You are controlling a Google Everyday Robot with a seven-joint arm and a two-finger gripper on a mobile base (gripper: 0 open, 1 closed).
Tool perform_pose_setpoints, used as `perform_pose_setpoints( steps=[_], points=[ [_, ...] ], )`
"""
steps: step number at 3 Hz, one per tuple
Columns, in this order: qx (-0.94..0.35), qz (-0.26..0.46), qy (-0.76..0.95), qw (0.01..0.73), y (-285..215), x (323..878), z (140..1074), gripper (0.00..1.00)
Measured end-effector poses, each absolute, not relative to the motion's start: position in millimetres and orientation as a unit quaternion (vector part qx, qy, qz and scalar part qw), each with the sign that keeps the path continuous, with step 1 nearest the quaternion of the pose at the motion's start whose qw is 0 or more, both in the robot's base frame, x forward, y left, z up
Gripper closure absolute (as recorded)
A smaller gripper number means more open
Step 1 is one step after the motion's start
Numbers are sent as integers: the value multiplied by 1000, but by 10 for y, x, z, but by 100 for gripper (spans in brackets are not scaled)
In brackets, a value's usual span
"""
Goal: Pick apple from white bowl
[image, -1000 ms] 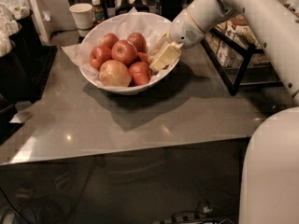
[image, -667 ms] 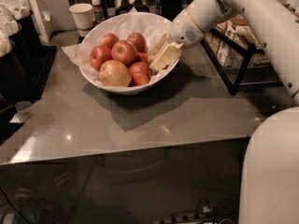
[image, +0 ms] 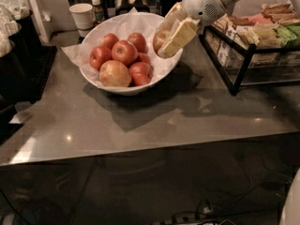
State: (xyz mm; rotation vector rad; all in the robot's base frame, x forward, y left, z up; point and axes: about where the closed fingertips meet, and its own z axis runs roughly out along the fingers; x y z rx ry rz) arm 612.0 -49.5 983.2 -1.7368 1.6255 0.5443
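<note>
The white bowl, lined with crinkled white paper, stands at the back middle of the grey table. It holds several apples, among them a larger yellow-orange one at the front and deep red ones. My gripper comes in from the upper right and hangs over the bowl's right rim. Its pale fingers are shut on the apple, which has a red blush and a pale side. The apple is held clear of the other apples.
A white paper cup and a small bottle stand behind the bowl. A black wire rack of snack packets is close on the right. Dark bins line the left edge. The table's front edge runs across the lower view.
My gripper has risen from among the apples at the bowl's right side and now holds the apple higher, above the rim. The bowl and the other apples have not moved.
</note>
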Motion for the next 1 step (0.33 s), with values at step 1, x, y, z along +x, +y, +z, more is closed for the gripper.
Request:
perform_pose_setpoints(
  steps=[1],
  points=[
    [-668,209,626,344,-495,6120,9832,100]
  ],
)
